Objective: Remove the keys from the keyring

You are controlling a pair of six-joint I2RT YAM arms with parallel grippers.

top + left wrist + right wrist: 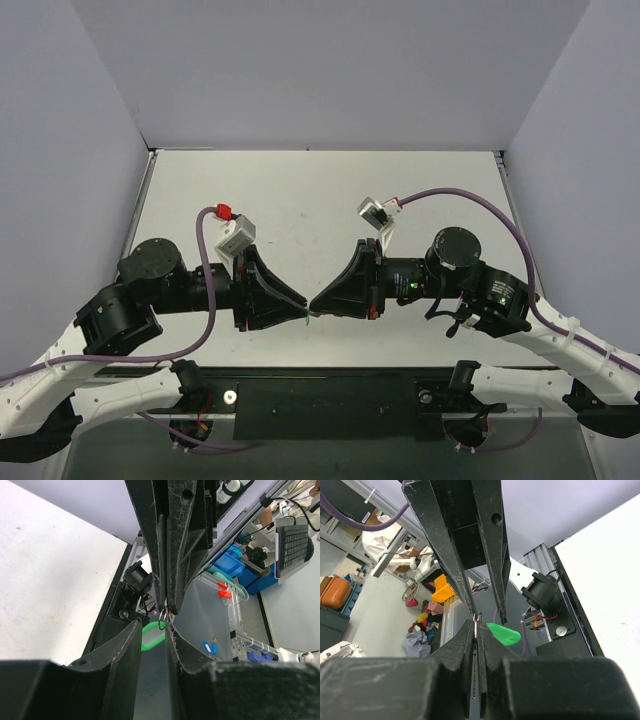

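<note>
Keyring point(504, 634) reads plainly from wrist views, hardly overhead.

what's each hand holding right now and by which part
Right hand pinches the key, with the thin metal ring at its very tip; the green tag dangles unheld. Left hand is open, gripping nothing.

Count with your own eye: two arms, ending in one left gripper point(302, 311) and one right gripper point(314, 302). Where they meet you have one green keyring tag point(150, 636), one thin metal ring point(163, 615), one slim key point(477, 618). One table point(320, 200); two purple cables point(207, 270).
</note>
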